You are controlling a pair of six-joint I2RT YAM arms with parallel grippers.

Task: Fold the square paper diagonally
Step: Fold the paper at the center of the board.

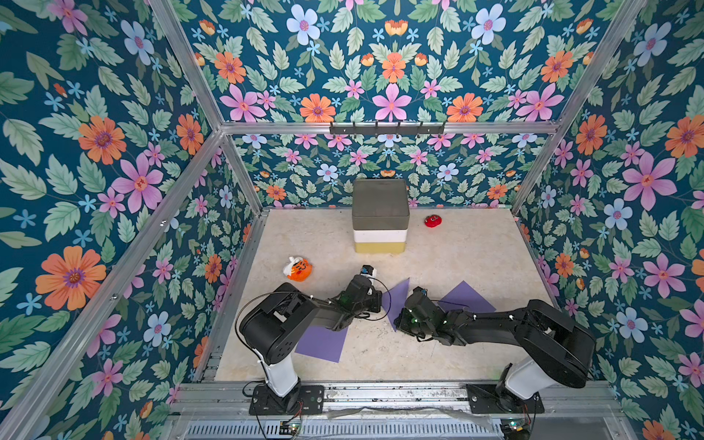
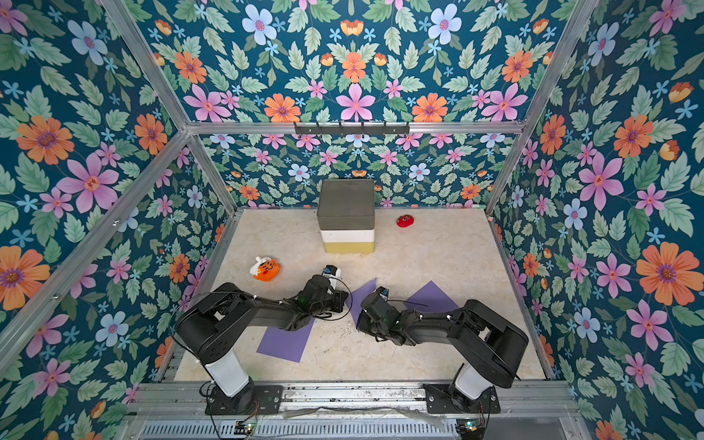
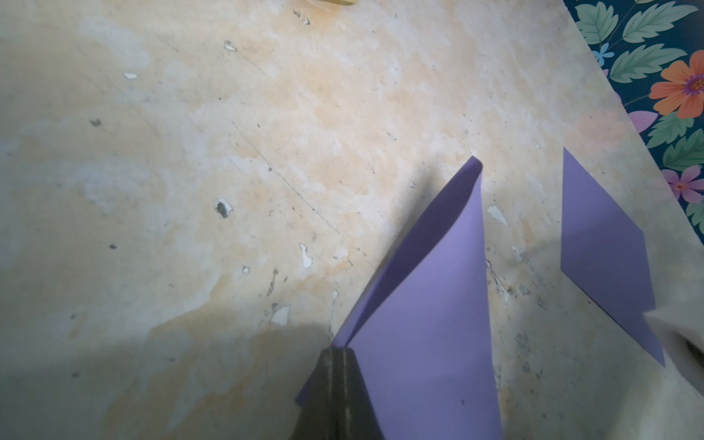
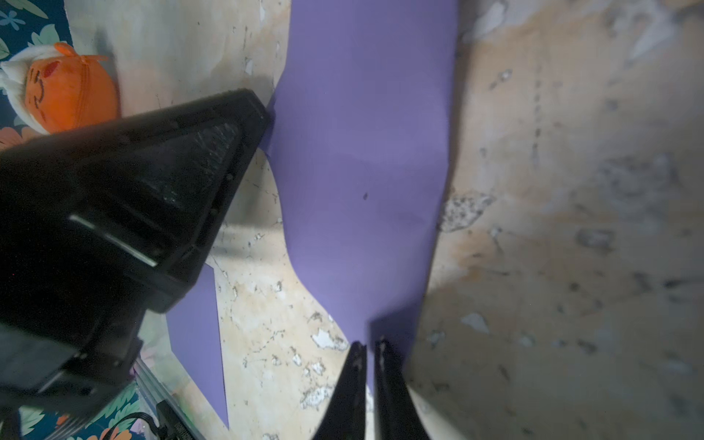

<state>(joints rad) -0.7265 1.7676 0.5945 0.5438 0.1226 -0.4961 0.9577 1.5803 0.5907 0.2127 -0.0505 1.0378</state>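
Both grippers hold one purple square paper [image 1: 397, 299] near the middle of the table, bent over on itself. In the left wrist view two layers of this paper [image 3: 430, 304] meet between my left gripper's [image 3: 339, 348] shut jaws. My right gripper [image 4: 370, 344] is shut on the paper's [image 4: 362, 171] opposite tip. In both top views the left gripper [image 1: 381, 301] [image 2: 347, 301] is at the sheet's left edge. The right gripper [image 1: 397, 324] [image 2: 360, 324] is at its near tip.
A second purple sheet [image 1: 322, 343] lies flat under the left arm, a third [image 1: 465, 297] under the right arm. An orange plush [image 1: 298, 269] sits left of the grippers. A stacked grey, white and yellow box [image 1: 380, 217] and a red plush [image 1: 433, 221] stand at the back.
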